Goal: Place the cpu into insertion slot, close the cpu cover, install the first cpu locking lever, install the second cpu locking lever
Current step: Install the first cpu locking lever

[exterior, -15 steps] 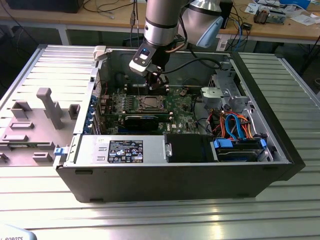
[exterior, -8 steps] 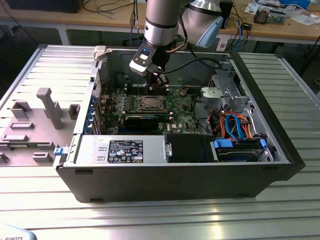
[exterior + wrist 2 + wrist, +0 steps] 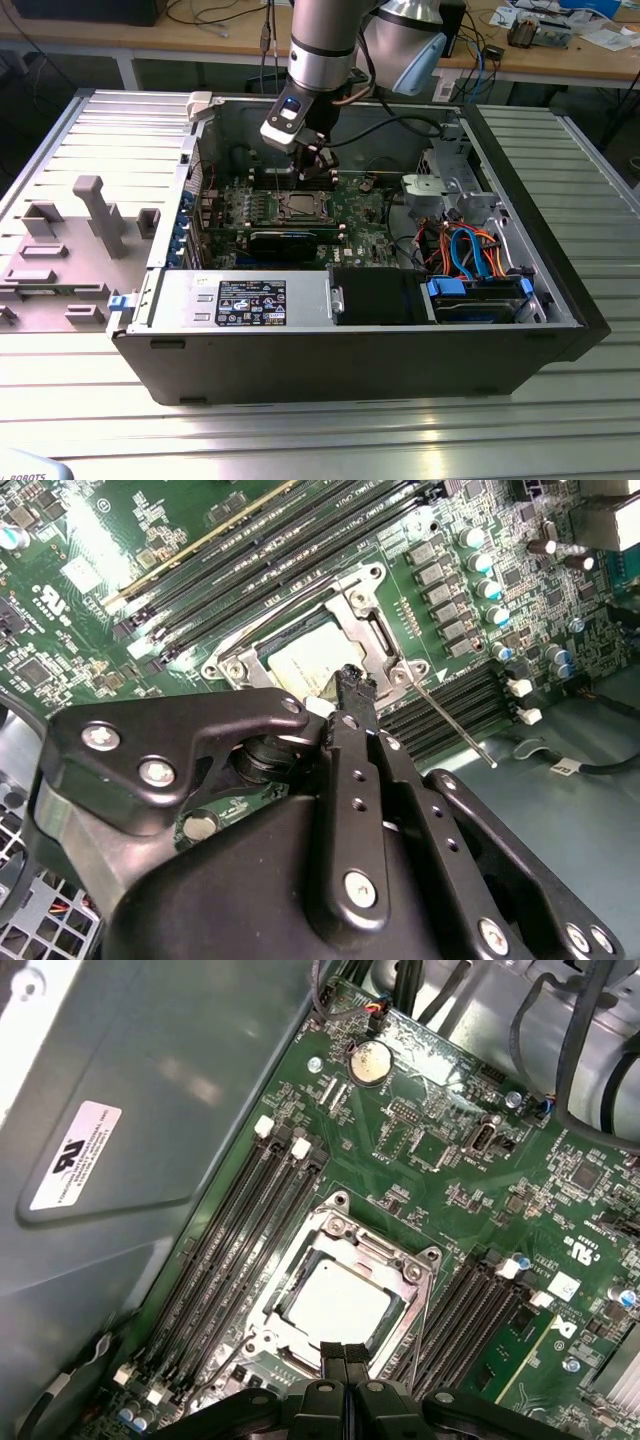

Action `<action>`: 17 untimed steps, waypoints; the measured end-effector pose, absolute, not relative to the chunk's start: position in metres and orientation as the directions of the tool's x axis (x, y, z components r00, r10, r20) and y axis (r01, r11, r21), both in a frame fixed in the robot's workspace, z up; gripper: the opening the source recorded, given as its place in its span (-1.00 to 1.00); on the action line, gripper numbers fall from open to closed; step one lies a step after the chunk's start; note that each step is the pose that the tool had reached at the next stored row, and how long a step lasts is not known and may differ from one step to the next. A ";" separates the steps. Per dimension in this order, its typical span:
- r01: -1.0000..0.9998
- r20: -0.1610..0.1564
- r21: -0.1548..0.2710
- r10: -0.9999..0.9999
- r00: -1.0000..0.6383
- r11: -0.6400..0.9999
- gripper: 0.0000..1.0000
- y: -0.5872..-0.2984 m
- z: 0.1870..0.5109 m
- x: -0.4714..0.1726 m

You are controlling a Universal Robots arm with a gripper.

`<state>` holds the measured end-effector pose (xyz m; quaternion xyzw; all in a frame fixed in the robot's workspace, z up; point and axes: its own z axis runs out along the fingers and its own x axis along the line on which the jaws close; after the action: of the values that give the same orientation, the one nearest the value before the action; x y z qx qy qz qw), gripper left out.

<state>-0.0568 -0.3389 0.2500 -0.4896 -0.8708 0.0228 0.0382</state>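
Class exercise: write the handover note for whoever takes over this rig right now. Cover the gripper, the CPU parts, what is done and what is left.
Gripper: fingers shut, nothing visibly held, tips at the socket's edge by the cpu cover.
Cpu: seated in the insertion slot, silvery top showing through the cover's window.
Done: cpu placed, cover down.
Left: both locking levers. One thin lever juts out beside the socket; I cannot tell whether either is latched.
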 end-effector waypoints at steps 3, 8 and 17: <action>0.845 0.044 -0.077 0.848 -0.527 0.529 -0.79 -0.339 0.250 -0.057; 0.833 0.044 -0.077 0.836 -0.546 0.548 -0.79 -0.339 0.250 -0.057; 0.816 0.044 -0.077 0.820 -0.571 0.573 -0.79 -0.339 0.250 -0.057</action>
<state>-0.0568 -0.3389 0.2500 -0.4615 -0.8860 0.0240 0.0375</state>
